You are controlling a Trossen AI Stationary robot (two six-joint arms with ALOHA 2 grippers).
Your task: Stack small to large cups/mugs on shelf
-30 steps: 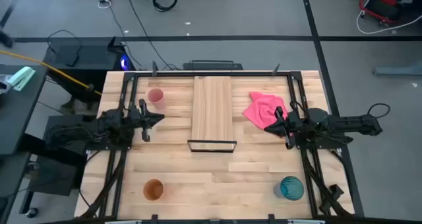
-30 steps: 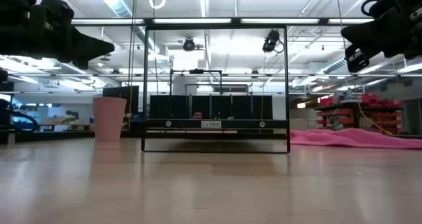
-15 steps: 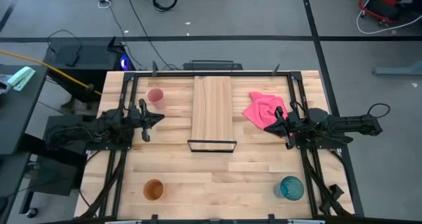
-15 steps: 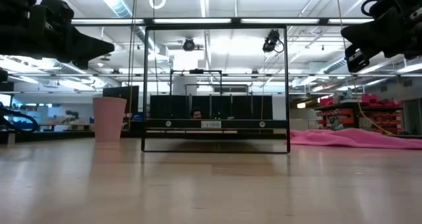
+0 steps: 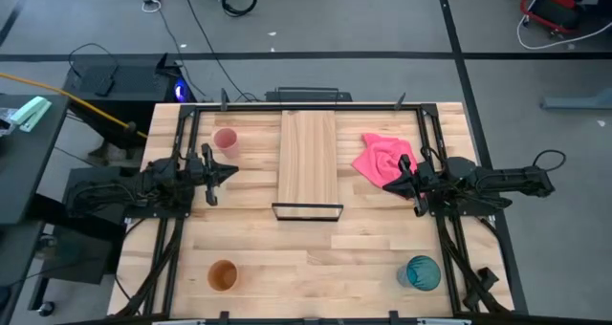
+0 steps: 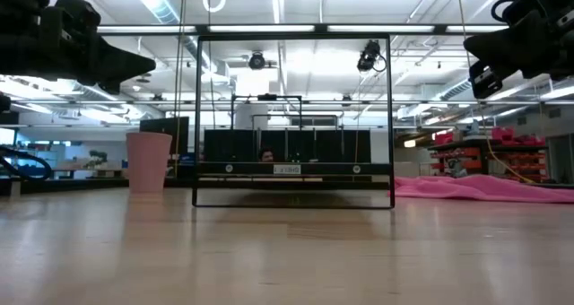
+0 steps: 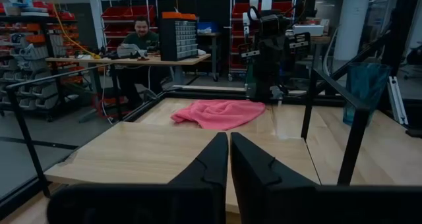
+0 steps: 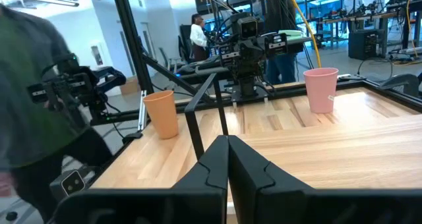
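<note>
Change: nothing has moved since the earlier frames.
Cups: three – pink cup (image 5: 226,139), orange cup (image 5: 223,275), teal cup (image 5: 423,272).
Shelf (image 5: 307,158): one.
Left gripper (image 5: 226,171): closed, empty.
Right gripper (image 5: 399,184): closed, empty.

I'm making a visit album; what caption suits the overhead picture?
Both arms wait, left gripper and right gripper shut, flanking the empty shelf; pink cup, orange cup and teal cup stand apart.

We log left gripper (image 5: 226,171) raised off the table at left side, fingers (image 7: 212,159) pressed together | right gripper (image 5: 400,184) raised at right side, fingers (image 8: 241,159) together | both arms level, tips pointing inward, facing each other.
</note>
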